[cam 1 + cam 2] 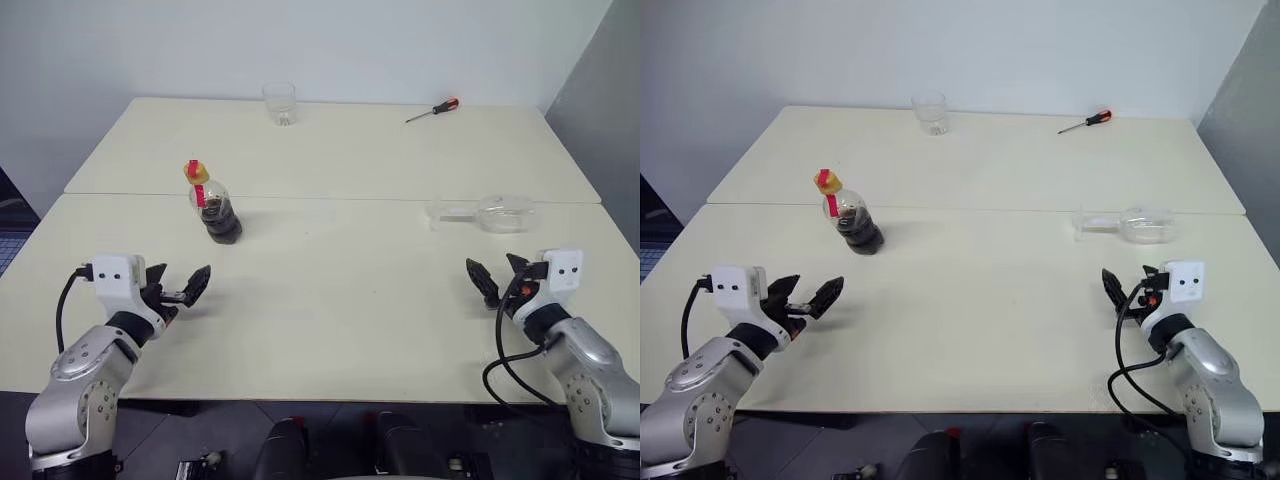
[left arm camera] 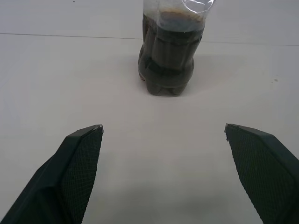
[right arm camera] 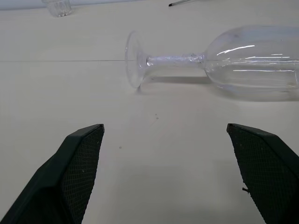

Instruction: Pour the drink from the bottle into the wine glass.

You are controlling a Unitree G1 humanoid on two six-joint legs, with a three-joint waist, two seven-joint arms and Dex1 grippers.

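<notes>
The bottle [image 1: 212, 205] stands upright on the left half of the table, with a yellow cap, a red neck label and the dark drink [image 2: 169, 56] filling its lower body. My left gripper [image 1: 182, 282] hovers open a short way in front of it, pointing at it, with nothing between its fingers. The wine glass [image 1: 490, 213] lies on its side on the right half of the table, foot toward the middle. Open and holding nothing, my right gripper [image 1: 493, 270] sits just in front of the wine glass [image 3: 219, 60].
A short clear tumbler [image 1: 280, 103] stands at the table's far edge, left of centre. A red-handled screwdriver [image 1: 433, 110] lies at the far right. A seam [image 1: 330, 198] runs across between the two joined tabletops. A white wall rises behind.
</notes>
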